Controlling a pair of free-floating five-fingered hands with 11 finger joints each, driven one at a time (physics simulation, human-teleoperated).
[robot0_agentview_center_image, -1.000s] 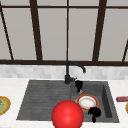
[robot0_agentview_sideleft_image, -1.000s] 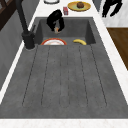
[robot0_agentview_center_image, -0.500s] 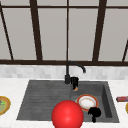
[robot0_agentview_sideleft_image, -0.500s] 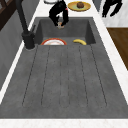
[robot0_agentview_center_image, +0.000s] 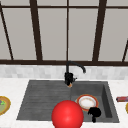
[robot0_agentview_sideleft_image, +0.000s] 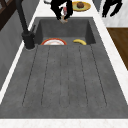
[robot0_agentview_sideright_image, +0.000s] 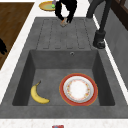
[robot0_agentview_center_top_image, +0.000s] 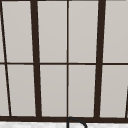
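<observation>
My left hand (robot0_agentview_center_image: 69, 78) pinches a small orange bit (robot0_agentview_center_image: 70, 85) above the sink (robot0_agentview_center_image: 45, 100); plate (robot0_agentview_center_image: 87, 102) lies at 4 o'clock.

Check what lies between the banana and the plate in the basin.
Nothing: bare basin floor separates the banana from the plate, as the right side view shows.

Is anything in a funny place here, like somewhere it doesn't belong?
Yes. A banana lies on the bottom of the sink basin, beside a red-rimmed plate, an odd spot for fruit. Nothing looks spilled or broken. One hand hovers by the tap, pinching something small I can't make out.
</observation>
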